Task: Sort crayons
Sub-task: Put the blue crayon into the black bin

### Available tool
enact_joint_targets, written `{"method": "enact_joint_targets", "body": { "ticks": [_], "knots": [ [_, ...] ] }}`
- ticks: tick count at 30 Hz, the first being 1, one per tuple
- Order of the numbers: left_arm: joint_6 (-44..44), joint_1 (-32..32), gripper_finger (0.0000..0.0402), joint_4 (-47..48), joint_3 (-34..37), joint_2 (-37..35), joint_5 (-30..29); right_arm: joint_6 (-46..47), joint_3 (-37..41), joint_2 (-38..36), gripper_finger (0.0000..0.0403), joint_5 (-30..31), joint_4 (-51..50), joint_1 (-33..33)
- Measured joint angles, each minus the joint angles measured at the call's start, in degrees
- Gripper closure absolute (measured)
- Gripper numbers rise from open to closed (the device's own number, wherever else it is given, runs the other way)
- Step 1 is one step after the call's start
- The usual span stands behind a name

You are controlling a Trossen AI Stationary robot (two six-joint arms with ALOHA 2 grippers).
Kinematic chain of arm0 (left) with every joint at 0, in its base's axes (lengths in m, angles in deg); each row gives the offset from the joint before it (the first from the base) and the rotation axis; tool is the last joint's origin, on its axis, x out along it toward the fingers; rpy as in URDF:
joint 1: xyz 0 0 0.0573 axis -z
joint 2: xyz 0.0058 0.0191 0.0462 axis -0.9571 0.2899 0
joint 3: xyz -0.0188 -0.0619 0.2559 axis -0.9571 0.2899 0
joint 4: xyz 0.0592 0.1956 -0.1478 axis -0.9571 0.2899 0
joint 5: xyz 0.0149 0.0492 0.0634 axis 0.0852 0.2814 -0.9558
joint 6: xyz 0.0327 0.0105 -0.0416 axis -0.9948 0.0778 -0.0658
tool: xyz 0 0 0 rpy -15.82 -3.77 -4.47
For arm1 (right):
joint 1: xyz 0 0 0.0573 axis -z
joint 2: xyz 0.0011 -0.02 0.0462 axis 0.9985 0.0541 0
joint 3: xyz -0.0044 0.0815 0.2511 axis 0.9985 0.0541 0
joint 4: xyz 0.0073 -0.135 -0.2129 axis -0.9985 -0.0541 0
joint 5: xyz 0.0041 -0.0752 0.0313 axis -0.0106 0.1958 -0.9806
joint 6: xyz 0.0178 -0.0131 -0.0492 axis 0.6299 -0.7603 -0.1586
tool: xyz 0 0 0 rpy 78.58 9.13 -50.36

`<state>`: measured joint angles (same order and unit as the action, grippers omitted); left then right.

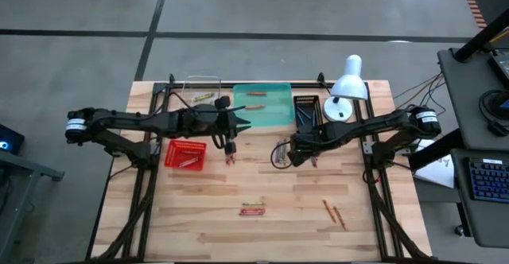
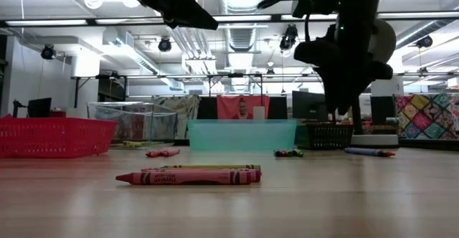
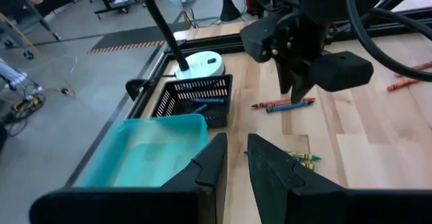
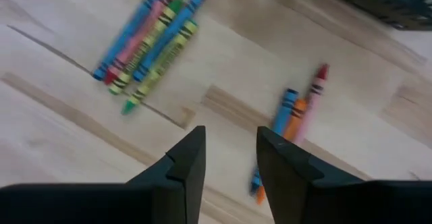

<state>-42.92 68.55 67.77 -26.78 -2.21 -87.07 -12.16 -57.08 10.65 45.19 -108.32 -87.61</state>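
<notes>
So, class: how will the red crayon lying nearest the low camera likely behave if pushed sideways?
The red crayon looks round and lies flat on the bare wooden table, so it would probably roll. It seems stiff and light, likely sliding easily. The crayon behind it may move too.

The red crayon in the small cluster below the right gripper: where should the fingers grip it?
Grip the red crayon mid-barrel, coming straight down with the right gripper, fingers across its width. It lies flat beside an orange crayon, so its free side probably gives more room.

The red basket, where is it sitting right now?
In the high view the red basket sits on the table's left side, just below the left arm and left of the left hand, with crayons inside.
</notes>
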Motion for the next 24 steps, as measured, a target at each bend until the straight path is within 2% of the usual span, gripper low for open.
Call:
{"method": "enact_joint_targets", "body": {
  "ticks": [11,18,24],
  "knots": [
    [-3.3,-0.1,0.0359,-0.8,-1.8,0.0,-0.1,0.4,-0.4,6.6,0.0282,0.0,0.8,0.6],
    [-4.1,-0.3,0.0359,-1.0,-1.8,0.0,-0.1,1.8,-2.9,10.0,0.0282,0.0,-6.0,0.6],
    [-4.4,-0.4,0.0359,-1.0,-1.8,0.0,-0.1,1.2,-3.0,12.6,0.0282,0.9,-6.3,0.7]
  ]
}}
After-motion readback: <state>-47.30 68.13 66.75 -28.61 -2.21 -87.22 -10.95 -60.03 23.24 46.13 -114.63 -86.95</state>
